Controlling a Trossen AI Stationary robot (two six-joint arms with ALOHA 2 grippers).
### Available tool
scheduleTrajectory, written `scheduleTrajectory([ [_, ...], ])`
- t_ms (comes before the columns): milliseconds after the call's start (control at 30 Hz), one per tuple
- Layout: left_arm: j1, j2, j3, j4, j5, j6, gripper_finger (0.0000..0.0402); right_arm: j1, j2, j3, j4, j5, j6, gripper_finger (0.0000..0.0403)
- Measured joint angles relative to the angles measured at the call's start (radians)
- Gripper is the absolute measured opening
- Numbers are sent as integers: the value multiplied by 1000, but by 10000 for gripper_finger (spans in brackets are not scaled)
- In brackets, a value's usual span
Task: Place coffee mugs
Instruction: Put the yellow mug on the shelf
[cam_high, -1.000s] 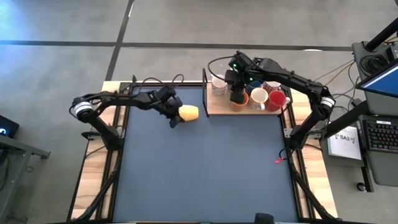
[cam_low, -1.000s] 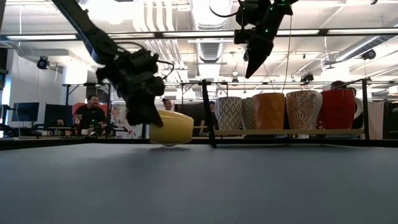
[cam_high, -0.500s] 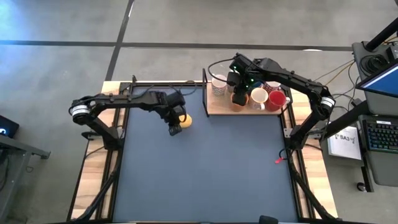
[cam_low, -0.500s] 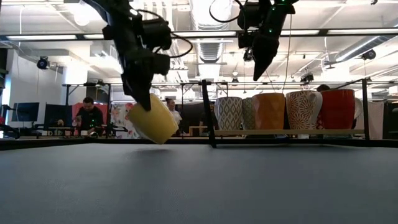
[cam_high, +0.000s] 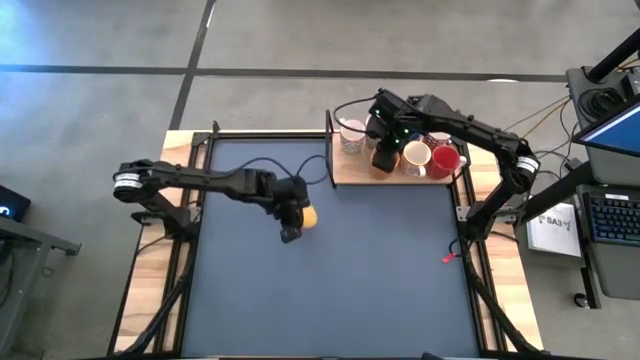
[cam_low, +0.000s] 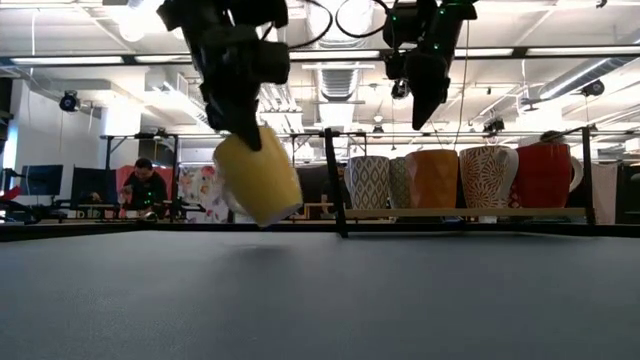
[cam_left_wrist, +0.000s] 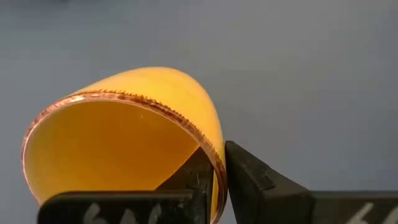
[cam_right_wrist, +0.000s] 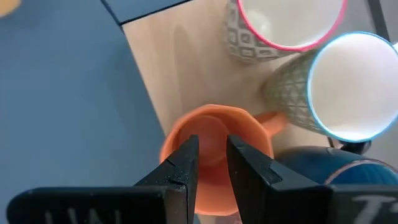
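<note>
Left tool (cam_high: 291, 217) carried yellow mug (cam_high: 307, 214) further inward, lifted, tilted.

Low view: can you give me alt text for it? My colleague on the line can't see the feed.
The left gripper holds a yellow mug tilted above the dark table. Behind it, patterned, orange and red mugs stand in a row on a wooden tray, with the right gripper hanging above them.
</note>
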Motion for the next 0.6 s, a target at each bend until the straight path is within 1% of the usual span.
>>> scheduleTrajectory([
  [133,-43,32,2,77,-86,-22,18,32,-5,-1,-5,-1,7,73],
  [267,-52,101,36,98,-137,-3,13,61,-13,-1,-8,-1,-1,73],
  [400,-50,184,123,53,-192,49,12,77,-18,-1,-15,-1,-7,73],
  [500,-51,242,206,26,-197,102,11,80,-19,-1,-16,-1,-10,73],
  [600,-51,299,264,-12,-193,152,11,79,-19,-1,-20,0,-12,73],
])
